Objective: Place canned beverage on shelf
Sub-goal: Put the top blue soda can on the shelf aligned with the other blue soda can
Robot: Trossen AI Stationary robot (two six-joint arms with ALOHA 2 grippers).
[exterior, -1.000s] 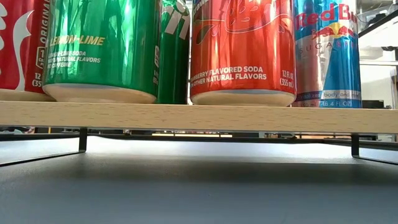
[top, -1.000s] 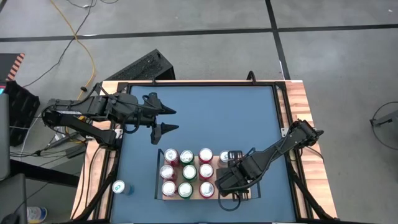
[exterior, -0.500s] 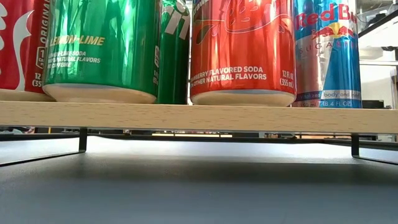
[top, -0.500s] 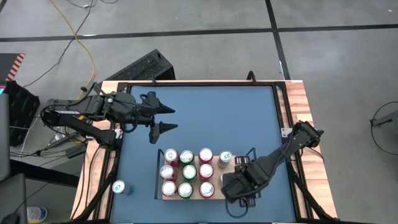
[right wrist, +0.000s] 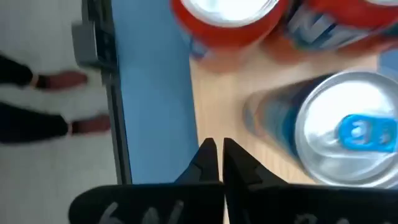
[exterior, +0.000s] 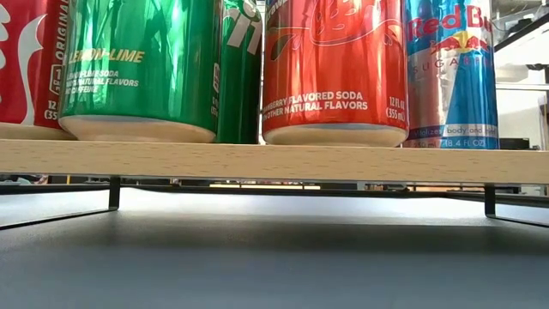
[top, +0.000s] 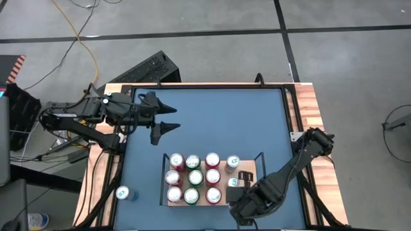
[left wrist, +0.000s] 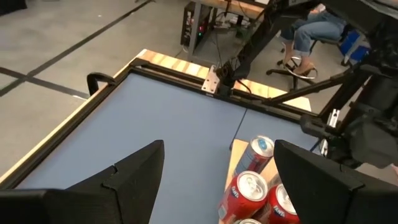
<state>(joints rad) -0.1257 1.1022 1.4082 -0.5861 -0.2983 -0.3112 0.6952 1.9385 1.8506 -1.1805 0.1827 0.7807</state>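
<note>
While the left gripper [top: 168, 117] hangs apart over the worktop [top: 218, 122], the right gripper [right wrist: 216, 152] sits pinched together, empty, above the shelf [right wrist: 249, 81] beside a can [right wrist: 336, 134].

Light-wood shelf [exterior: 274, 160], glossy metal cans [exterior: 334, 69]

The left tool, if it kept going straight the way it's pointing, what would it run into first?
Probably nothing at once: the left tool is open over bare blue tabletop. In its wrist view, the cans on the shelf lie ahead to one side; height is unclear.
</note>
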